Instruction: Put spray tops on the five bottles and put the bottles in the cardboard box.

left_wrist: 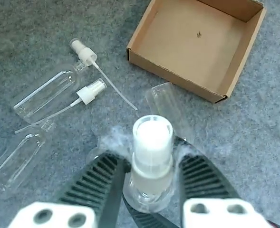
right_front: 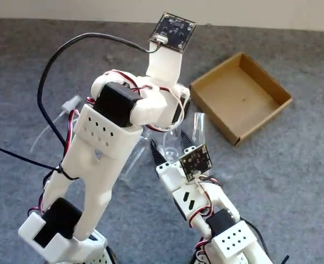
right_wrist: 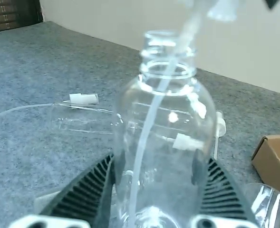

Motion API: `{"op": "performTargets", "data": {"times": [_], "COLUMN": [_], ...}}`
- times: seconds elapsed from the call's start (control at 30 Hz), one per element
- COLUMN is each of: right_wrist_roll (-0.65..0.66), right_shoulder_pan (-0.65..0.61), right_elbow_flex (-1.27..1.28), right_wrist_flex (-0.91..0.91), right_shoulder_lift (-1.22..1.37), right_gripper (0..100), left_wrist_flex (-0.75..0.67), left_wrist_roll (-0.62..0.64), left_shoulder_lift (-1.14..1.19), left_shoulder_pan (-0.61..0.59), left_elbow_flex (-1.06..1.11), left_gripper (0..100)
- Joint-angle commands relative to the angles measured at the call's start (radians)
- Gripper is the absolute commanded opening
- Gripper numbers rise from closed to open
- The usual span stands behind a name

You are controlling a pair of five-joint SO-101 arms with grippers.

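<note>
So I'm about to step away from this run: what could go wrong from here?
1. The tube runs slanted into the bottle in the right gripper, and the top in the left gripper is not yet seated; it may go on crooked.
2. A loose bottle lies close by, near the box; it could get knocked.
</note>
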Motion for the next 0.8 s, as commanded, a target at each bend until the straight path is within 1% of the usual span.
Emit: {"op": "performTargets", "data": {"times": [0.0, 0.27, 0.43, 0.6, 0.77], "right_wrist_roll": [0.015, 0.015, 0.015, 0.015, 0.015], "right_shoulder_pan": [-0.012, -0.012, -0.012, -0.012, -0.012], "right_elbow_flex": [0.105, 0.105, 0.105, 0.105, 0.105], "right_wrist_flex": [0.004, 0.008, 0.008, 0.008, 0.008], "right_shoulder_lift": [-0.013, -0.013, -0.013, -0.013, -0.013], "right_gripper": [17.0, 17.0, 17.0, 17.0, 17.0], "left_wrist_flex": [-0.011, -0.011, -0.021, -0.164, -0.35], "left_wrist_roll": [-0.012, -0.012, -0.014, -0.014, -0.014], "left_shoulder_lift": [-0.045, -0.148, -0.2, -0.303, -0.458], "left_shoulder_pan": [-0.021, -0.015, -0.012, -0.021, -0.021], "left_elbow_flex": [-0.002, 0.001, 0.142, 0.332, 0.578], "left_gripper": [5, 5, 5, 5, 5]}}
